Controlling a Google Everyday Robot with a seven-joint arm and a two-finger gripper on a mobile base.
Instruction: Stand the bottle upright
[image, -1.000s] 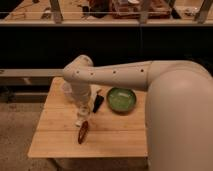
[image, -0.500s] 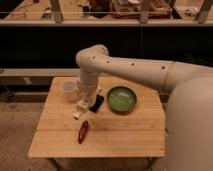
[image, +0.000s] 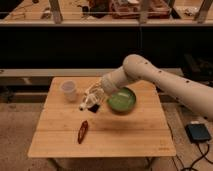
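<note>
Wooden table (image: 125, 136) in a dim room, and a robot arm with a small bottle at its gripper.
The gripper (image: 94, 99) hangs well above the table, and the cream-white bottle (image: 85, 103) leans right at its tip, not standing yet. I cannot tell if the gripper is clamped on it. The see-through cup (image: 68, 91) is just past the tip, the green bowl (image: 121, 101) is close behind the gripper, and the slim dark red thing (image: 82, 131) lies apart below, so the bottle likely has room to stand.

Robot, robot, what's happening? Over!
Gripper over wooden table, beside round green bowl. Small cream-white plastic bottle at gripper, tilted. Translucent white cup close beside it.
</note>
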